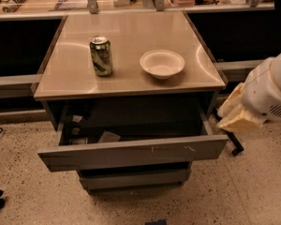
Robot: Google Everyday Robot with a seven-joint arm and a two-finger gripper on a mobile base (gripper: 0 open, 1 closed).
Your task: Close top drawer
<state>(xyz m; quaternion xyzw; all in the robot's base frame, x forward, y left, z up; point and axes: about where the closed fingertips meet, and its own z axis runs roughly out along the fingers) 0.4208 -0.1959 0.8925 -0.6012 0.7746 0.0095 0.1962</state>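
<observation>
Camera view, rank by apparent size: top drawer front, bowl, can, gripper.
1. top drawer front, pulled open: largest.
2. gripper, which is at the right beside the drawer.
3. bowl.
4. can: smallest.

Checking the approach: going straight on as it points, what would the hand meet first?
The hand, right of the cabinet, points mostly downward; it would probably meet the surface below it first, though depth is unclear.
</observation>
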